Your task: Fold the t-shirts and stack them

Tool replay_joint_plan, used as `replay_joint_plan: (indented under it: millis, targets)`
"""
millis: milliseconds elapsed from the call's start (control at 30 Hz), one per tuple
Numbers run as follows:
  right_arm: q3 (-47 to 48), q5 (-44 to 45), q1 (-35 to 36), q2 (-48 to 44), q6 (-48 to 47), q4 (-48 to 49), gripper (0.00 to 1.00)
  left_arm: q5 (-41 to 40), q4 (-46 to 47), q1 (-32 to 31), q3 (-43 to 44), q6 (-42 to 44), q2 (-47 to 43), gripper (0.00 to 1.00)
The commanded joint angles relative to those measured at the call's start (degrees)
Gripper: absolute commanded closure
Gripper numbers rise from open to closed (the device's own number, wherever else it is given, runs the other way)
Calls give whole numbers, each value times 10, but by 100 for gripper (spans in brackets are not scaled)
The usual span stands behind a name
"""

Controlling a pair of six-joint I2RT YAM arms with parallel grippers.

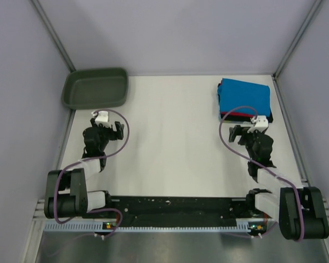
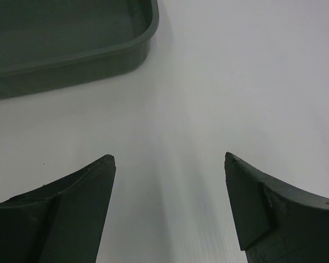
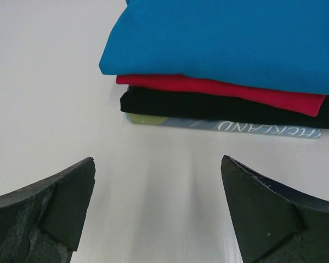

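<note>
A stack of folded t-shirts (image 1: 244,98) lies at the back right of the table. The turquoise-blue shirt (image 3: 230,38) is on top, then a red one (image 3: 225,87), a black one (image 3: 208,105) and a light printed one (image 3: 219,125) at the bottom. My right gripper (image 3: 158,164) is open and empty just in front of the stack; it also shows in the top view (image 1: 245,130). My left gripper (image 2: 169,160) is open and empty over bare table at the left, also seen in the top view (image 1: 106,125).
A dark olive-green plastic tub (image 1: 95,87) stands at the back left, just beyond my left gripper; its corner shows in the left wrist view (image 2: 71,49). Grey walls close in the white table (image 1: 170,142) on three sides.
</note>
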Motion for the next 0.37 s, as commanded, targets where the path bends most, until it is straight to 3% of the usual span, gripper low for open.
replay_joint_plan:
  millis: [0, 333]
  targets:
    - [-9, -4, -4, -10, -3, 28, 5, -2, 19, 2, 13, -7, 5, 16]
    - [-7, -4, -4, -8, -3, 27, 5, -27, -19, 1, 39, -7, 20, 16]
